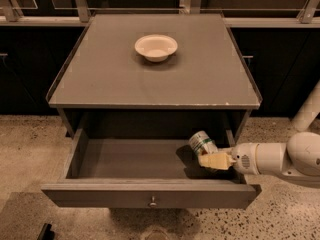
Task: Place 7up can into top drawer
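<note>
My jaws, reaching in from the right, are opening at the 7up can (202, 143) inside the open top drawer (115, 196). The cream-yellow tips are by the can at its lower end. From there it leans up and to the left, its silvery end pointing toward the back of the drawer and its green-and-white label facing the camera. The can is in the right part of the drawer, near the right wall. I cannot tell whether it touches the drawer floor, though a dark shadow lies beneath it and to its left. My arm (270, 159), white and rounded, comes in over the drawer's right front corner, with its wrist just above the rim.

The drawer stands pulled well out from under the desk (100, 79), its flat front panel toward the camera and a small round metal knob (153, 202) at the panel's centre.

On the desk a shallow cream-white bowl (156, 47) sits upright near the back edge, about midway across — well apart from the can and from my jaws. A low raised lip runs along the desk's left and right sides. Speckled floor (30, 149) spreads around the cabinet, with dark cupboard fronts behind it.
</note>
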`<state>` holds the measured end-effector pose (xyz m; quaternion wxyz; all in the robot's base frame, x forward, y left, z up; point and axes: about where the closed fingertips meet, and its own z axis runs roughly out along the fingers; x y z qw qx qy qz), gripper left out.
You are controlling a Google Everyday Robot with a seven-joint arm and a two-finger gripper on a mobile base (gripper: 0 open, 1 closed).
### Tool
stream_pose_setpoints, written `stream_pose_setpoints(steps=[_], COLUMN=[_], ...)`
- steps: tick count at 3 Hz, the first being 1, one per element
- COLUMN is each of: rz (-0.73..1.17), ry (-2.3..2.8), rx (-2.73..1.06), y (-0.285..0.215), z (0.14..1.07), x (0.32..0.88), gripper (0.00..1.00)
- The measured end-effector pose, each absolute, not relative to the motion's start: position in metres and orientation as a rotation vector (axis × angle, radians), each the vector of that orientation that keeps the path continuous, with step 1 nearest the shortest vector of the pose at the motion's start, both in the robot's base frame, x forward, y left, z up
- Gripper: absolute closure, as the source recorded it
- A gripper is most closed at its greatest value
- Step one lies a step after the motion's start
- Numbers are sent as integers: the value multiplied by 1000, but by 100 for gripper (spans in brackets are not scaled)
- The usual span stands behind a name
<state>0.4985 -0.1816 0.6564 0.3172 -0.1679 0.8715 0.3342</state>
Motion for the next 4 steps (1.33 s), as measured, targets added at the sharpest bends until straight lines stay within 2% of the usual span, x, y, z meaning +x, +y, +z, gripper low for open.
stream_pose_setpoints(steps=[2, 3, 4], rz=[880, 879, 880], ry=[2294, 2294, 2294], rx=[-442, -442, -442], y=[-182, -174, -174], z=[656, 664, 664], x=[498, 501, 501], gripper=[12, 0, 0])
